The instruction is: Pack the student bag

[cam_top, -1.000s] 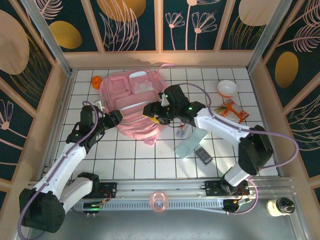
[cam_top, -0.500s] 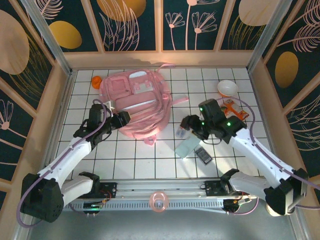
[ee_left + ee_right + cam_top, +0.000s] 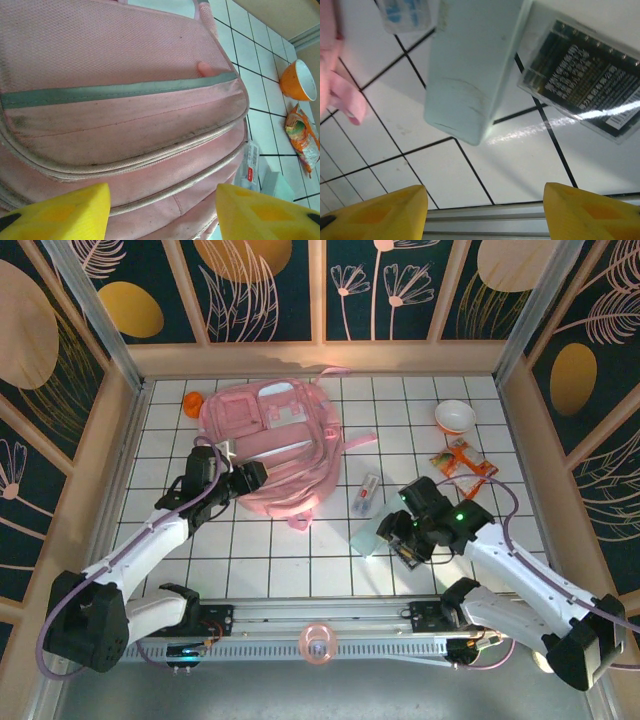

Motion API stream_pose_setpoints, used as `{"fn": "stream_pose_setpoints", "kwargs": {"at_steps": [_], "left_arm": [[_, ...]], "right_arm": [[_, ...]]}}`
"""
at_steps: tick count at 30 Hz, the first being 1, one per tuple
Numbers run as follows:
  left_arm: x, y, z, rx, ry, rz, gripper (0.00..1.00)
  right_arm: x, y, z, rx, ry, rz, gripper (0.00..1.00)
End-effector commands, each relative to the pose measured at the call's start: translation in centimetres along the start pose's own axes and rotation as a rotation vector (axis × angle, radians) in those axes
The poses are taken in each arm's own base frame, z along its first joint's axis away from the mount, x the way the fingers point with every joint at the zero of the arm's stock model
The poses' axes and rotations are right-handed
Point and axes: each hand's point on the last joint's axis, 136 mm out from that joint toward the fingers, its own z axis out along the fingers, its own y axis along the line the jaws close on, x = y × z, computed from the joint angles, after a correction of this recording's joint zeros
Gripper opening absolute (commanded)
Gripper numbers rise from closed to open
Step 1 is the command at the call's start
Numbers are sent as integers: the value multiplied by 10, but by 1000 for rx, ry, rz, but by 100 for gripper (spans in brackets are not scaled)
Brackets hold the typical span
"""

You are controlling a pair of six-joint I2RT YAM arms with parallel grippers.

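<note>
The student bag (image 3: 270, 435) is a big pink backpack lying flat at the back left of the tiled table. My left gripper (image 3: 254, 476) is at its near left side, jaws open. In the left wrist view the left gripper (image 3: 162, 215) faces the student bag (image 3: 120, 60), whose zipped seams run across just beyond the yellow fingertips. My right gripper (image 3: 393, 537) hovers at the near right over a pale blue-green box (image 3: 366, 536). In the right wrist view the right gripper (image 3: 485, 215) is open, with bare tile between its fingers.
A black pack (image 3: 585, 80) lies beside the pale box (image 3: 470, 75). A small tube packet (image 3: 366, 495), an orange snack packet (image 3: 462, 462) and a bowl (image 3: 455, 417) are on the right. An orange object (image 3: 193, 403) sits by the bag's far left corner. A metal rail (image 3: 485, 222) edges the table.
The right arm has swung away from the bag, back to the near right, and now hangs over the pale box. The left gripper has edged closer to the bag.
</note>
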Motion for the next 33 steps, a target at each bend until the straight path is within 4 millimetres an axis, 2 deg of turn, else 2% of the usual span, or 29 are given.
{"fn": "stream_pose_setpoints", "kwargs": {"at_steps": [1, 23, 25, 27, 33], "left_arm": [[-12, -16, -1, 52, -33, 8, 57], [-8, -15, 3, 67, -33, 2, 58], [-8, -15, 4, 68, -29, 1, 58], [-7, -14, 5, 64, -26, 2, 58], [-8, -14, 6, 59, -23, 1, 58]], "right_arm": [[5, -16, 6, 65, -5, 44, 63], [23, -30, 43, 169, 69, 31, 67], [22, -31, 45, 182, 68, 20, 68], [13, -34, 45, 205, 37, 17, 71], [-3, 0, 49, 81, 26, 10, 72]]}}
